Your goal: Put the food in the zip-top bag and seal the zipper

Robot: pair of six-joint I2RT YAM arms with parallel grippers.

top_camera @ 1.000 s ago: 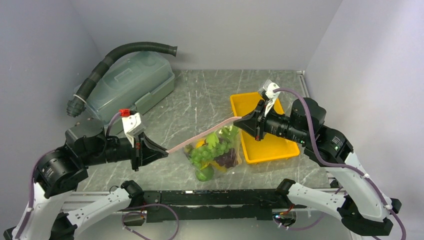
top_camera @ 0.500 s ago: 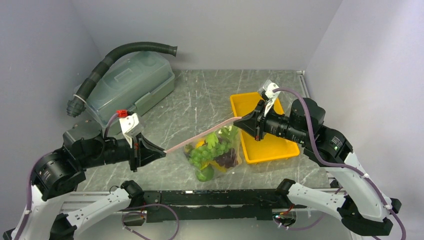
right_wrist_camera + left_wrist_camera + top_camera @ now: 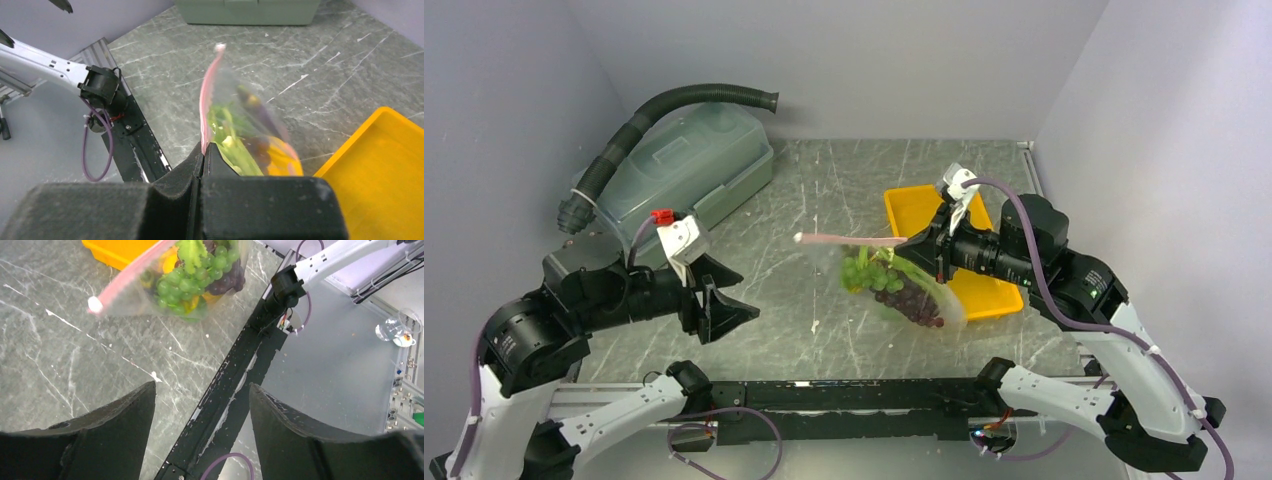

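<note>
Our right gripper [image 3: 911, 238] is clamped on one end of the zipper [image 3: 849, 240], so the floppy bag [image 3: 924, 300] dangles over the table [image 3: 824, 190], food [image 3: 889, 283] sagging inside. Our left gripper [image 3: 746, 298] is wide open and empty; we'd pinch the stiffer zipper's free end.

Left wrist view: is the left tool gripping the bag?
No, the left tool is open with nothing between its fingers, and the bag hangs apart from it, well beyond their tips.

Bright, even diffuse light, soft shadows; clear floppy plastic zip-top bag [image 3: 242, 115] motion-blurred; wrist views defocused at 6 o'clock.
</note>
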